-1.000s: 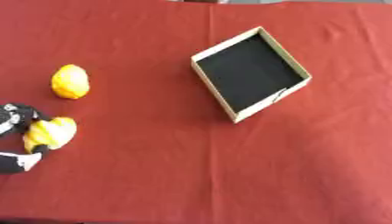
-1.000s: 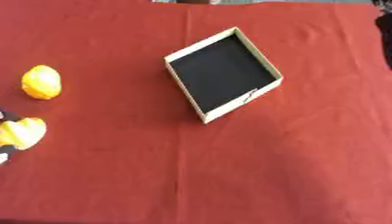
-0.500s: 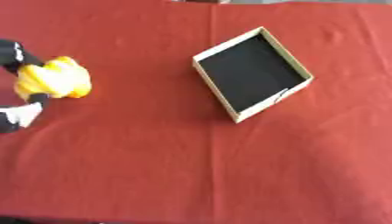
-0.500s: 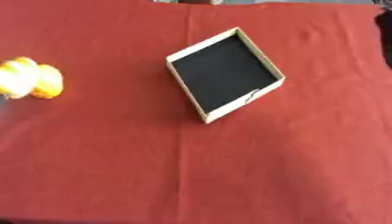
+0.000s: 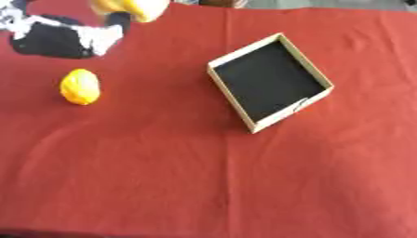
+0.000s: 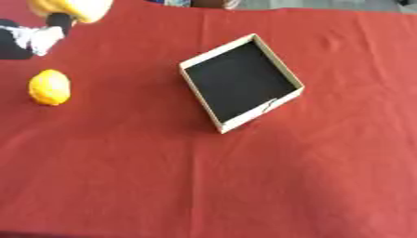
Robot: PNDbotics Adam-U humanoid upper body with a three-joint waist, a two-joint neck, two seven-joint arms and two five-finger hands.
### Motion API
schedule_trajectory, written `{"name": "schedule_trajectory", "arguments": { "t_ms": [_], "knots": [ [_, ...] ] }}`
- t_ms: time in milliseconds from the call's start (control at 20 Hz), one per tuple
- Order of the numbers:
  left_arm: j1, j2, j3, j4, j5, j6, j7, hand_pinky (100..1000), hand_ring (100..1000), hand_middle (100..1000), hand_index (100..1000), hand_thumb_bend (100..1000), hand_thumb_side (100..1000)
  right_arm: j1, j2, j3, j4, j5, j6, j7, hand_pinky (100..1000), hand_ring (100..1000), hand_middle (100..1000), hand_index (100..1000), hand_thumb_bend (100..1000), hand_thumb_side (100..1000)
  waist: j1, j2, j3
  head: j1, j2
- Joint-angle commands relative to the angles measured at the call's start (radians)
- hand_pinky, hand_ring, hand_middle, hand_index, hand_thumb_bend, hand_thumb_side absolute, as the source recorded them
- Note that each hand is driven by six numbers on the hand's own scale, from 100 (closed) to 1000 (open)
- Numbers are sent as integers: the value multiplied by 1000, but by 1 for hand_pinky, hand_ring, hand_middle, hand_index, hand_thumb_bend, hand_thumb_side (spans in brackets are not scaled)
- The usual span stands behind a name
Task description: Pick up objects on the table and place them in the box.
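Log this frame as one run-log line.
left hand: raised, holding yellow fruit | second yellow fruit: on table | box: empty | right hand: not in view

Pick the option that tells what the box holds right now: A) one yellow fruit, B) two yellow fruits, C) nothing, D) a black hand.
C: the box shows only its bare black floor; one yellow fruit lies on the red cloth to its left, and the other yellow fruit is up in the left hand.
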Motion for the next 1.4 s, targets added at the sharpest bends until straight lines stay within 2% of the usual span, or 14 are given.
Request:
{"name": "schedule_trajectory", "arguments": {
  "t_ms": [50, 250, 500, 800, 1150, 1200, 1300, 1400],
  "knots": [
    [-72, -92, -2, 117, -79, -37, 9, 636, 531, 469, 621, 100, 100, -27, -4, 0, -19, -19, -5, 2, 937, 886, 701, 831, 100, 539, -6, -12, -15, 32, -22],
    [-139, -183, -8, 245, -136, -89, 44, 646, 534, 470, 623, 100, 100, -54, 25, 5, -19, -36, 1, 7, 937, 885, 701, 830, 100, 543, -17, 0, -56, 70, -36],
    [-172, -246, -21, 367, -209, -152, 69, 649, 538, 474, 627, 100, 100, -87, 50, 9, -19, -61, 4, 6, 934, 883, 703, 830, 100, 544, -22, 3, -106, 113, -40],
    [-185, -299, -13, 490, -312, -145, 97, 648, 544, 477, 632, 100, 100, -119, 85, 20, -19, -89, 15, 6, 933, 881, 704, 830, 100, 549, -26, -1, -161, 162, -37],
    [-164, -333, -28, 577, -395, -191, 112, 678, 579, 507, 674, 100, 100, -121, 105, 17, -19, -98, 35, 9, 935, 883, 703, 830, 100, 556, -19, -2, -178, 172, -40],
    [-160, -337, -29, 589, -401, -199, 107, 681, 583, 511, 680, 100, 132, -121, 105, 16, -19, -99, 37, 9, 935, 883, 703, 830, 100, 554, -18, -2, -178, 171, -40],
    [-153, -343, -31, 610, -412, -213, 92, 704, 615, 544, 726, 100, 174, -121, 106, 16, -19, -100, 38, 9, 935, 883, 703, 830, 100, 555, -16, -2, -179, 171, -39],
    [-151, -344, -34, 625, -429, -222, 65, 742, 668, 595, 809, 100, 217, -121, 107, 15, -19, -100, 40, 8, 936, 883, 703, 830, 100, 556, -14, -2, -178, 170, -37]
  ]
}}
